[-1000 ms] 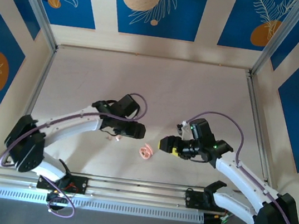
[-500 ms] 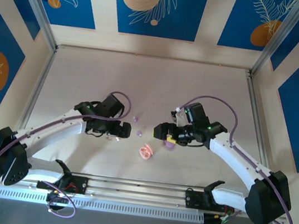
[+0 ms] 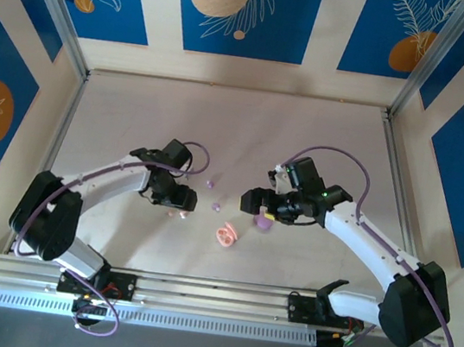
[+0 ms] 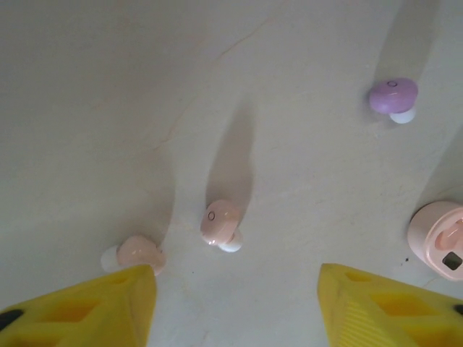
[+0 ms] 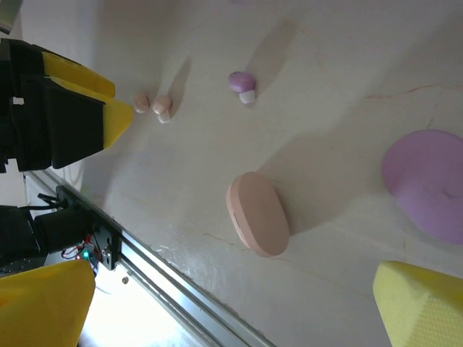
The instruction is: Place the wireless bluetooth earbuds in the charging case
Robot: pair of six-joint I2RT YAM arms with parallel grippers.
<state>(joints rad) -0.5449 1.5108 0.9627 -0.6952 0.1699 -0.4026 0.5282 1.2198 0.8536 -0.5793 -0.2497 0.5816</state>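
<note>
All four buds lie loose on the table [image 3: 134, 124], none in a case yet. The left gripper [image 4: 235, 289] hangs low over the pink ones, yellow fingers [image 4: 108, 311] spread apart with nothing but bare table between them. On its wrist cam one pink bud [image 4: 221, 224] sits just ahead of the gap at 12 o'clock. The second pink bud [image 4: 137, 253] is right at the tip of the finger on the picture's left, though it's hard to say if they actually touch. A purple bud [image 4: 393, 96] lies farther out at about 1 o'clock. The pink case [image 4: 441, 235] peeks in at 3 o'clock with its inside showing. From the top cam, taking the pink case as the middle, the purple case [image 3: 263, 223] is near it at 2 o'clock. The second purple bud [image 3: 209, 184] is well off at 11 o'clock, and the pink pair is over at 9 to 10 o'clock by the left gripper. The right gripper [image 3: 251, 203] hovers just beside the purple case, at its 10 o'clock, jaws wide apart and holding nothing. Its wrist cam has the pink case lying flat on the table beyond the two finger tips.
</note>
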